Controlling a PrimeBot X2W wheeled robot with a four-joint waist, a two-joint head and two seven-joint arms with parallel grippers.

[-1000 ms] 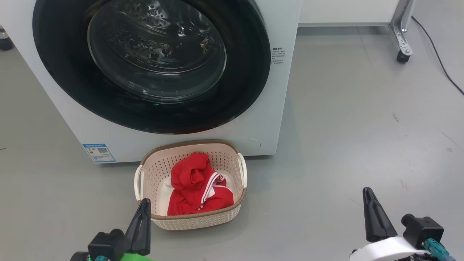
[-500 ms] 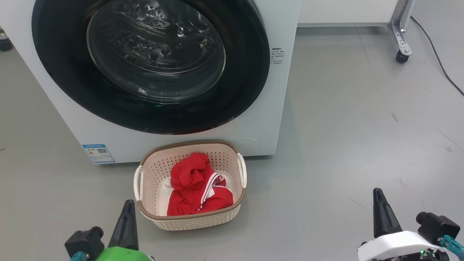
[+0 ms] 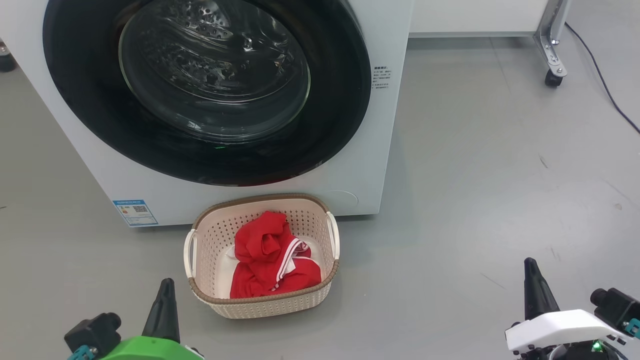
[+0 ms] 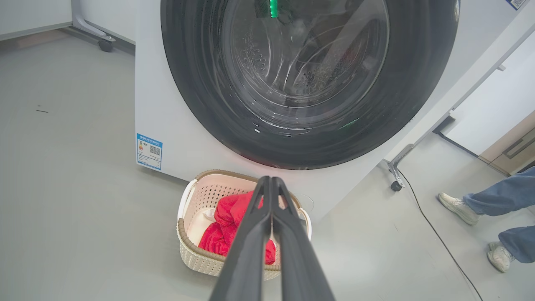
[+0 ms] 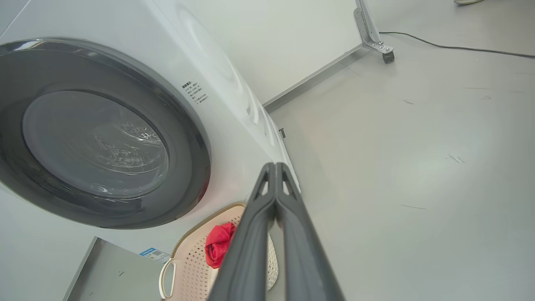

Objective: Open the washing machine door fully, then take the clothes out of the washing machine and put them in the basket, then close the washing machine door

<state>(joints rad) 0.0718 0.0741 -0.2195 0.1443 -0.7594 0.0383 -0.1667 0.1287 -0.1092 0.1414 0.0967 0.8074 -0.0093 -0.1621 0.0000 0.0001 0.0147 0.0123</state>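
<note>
Head view, six o'clock: limp-looking bright red striped fabric clothes (image 3: 264, 260) — we'd pinch the bunched top; both jaws closed, empty.

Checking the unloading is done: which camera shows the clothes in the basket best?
The head view: the clothes lie unobstructed in the basket. In the left wrist view the shut left gripper crosses them; the right wrist view catches a small part.
</note>
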